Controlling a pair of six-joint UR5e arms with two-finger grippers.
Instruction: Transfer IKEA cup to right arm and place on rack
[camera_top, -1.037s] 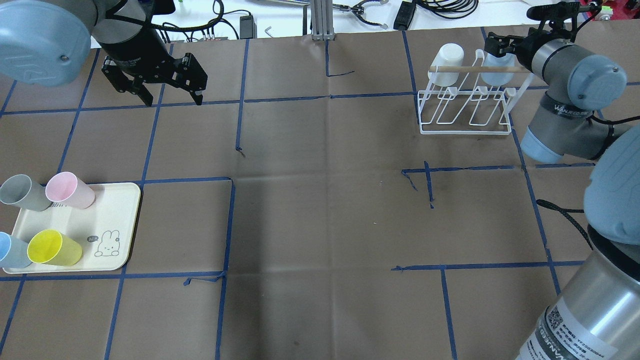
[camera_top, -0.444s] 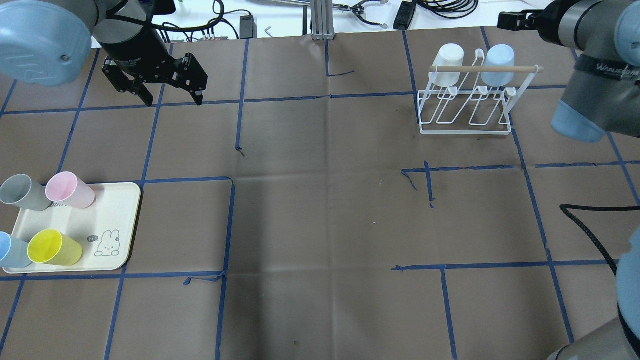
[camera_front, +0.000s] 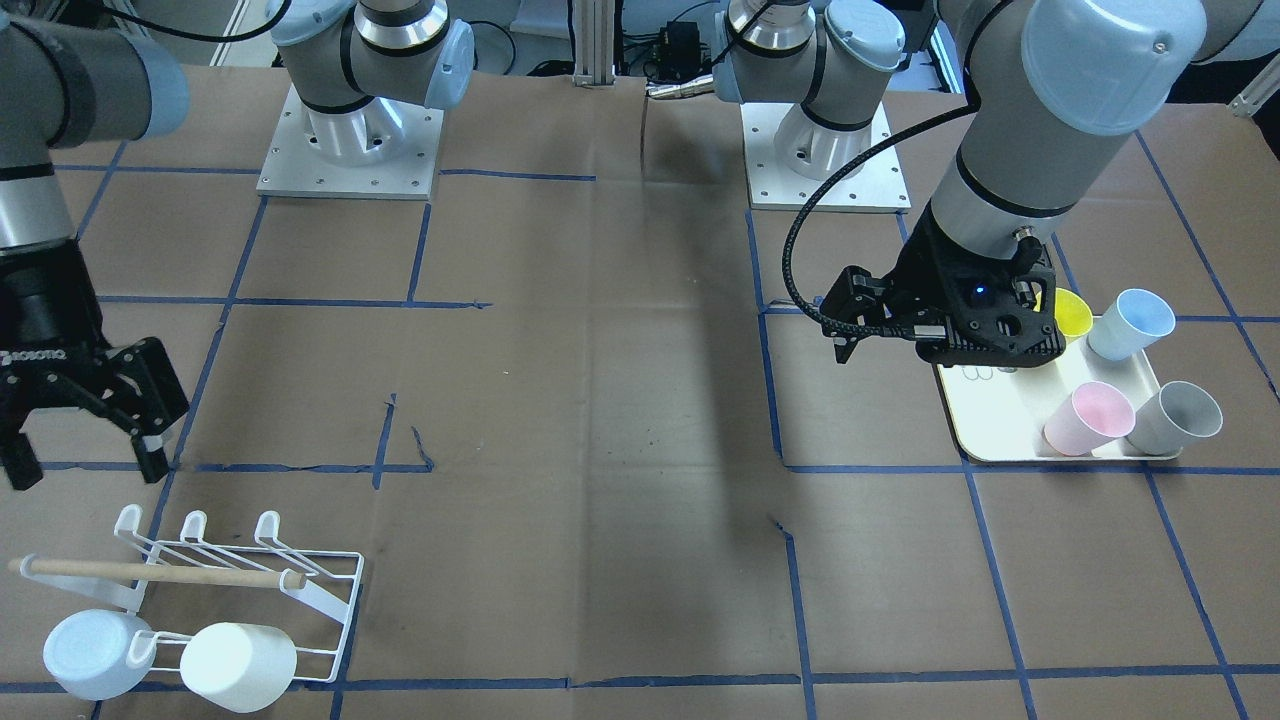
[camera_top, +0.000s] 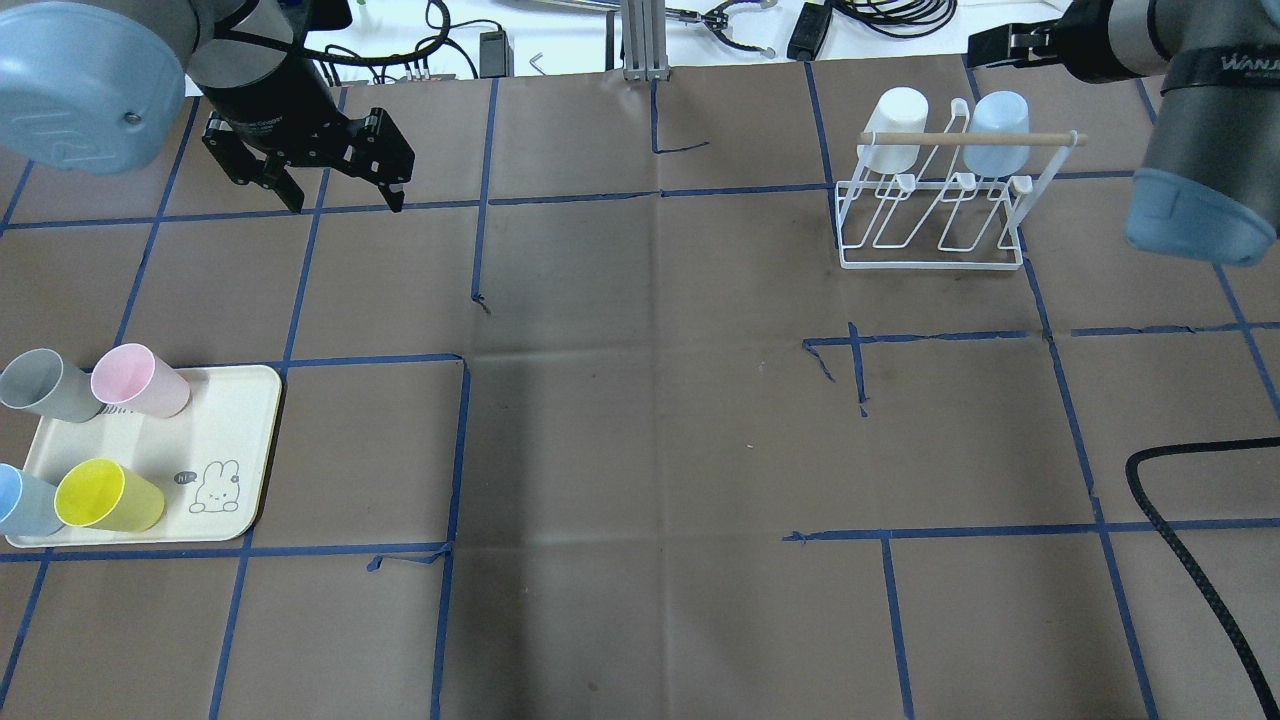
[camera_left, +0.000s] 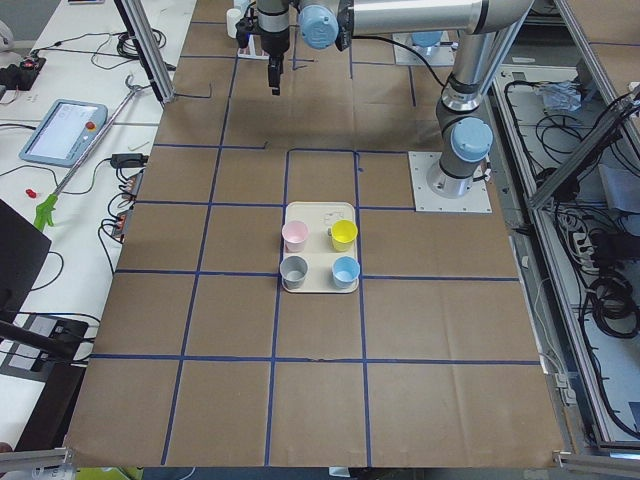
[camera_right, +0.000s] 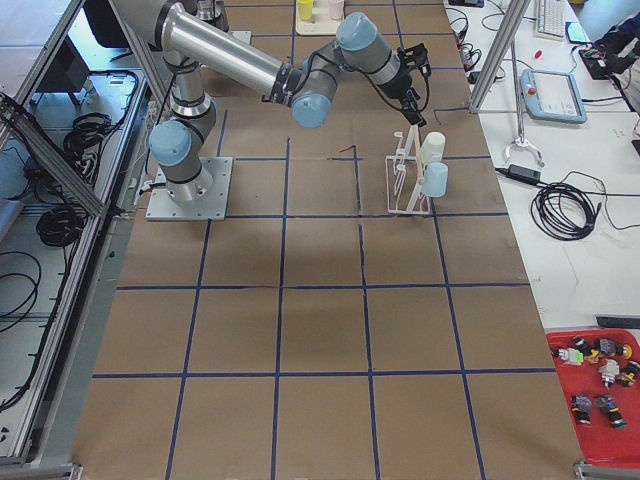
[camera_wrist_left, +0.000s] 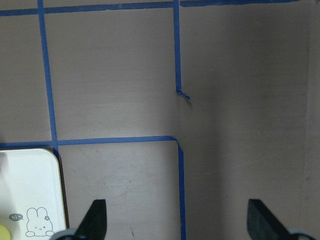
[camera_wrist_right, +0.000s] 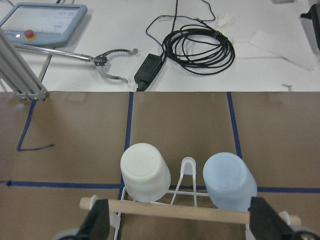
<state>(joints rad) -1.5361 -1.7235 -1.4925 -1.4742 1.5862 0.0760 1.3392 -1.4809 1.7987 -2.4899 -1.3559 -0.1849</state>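
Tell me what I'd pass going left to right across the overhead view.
grey cup → pink cup → left pincer → white cup on the rack → blue cup on the rack

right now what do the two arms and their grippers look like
The left arm and the right arm are both silver-grey tubes with pale blue joint caps. Each ends in a black two-finger gripper. The right gripper carries white ROBOTIQ lettering on its body, and the left gripper shows a small blue light in the front-facing view. A black cable loops beside the left wrist.
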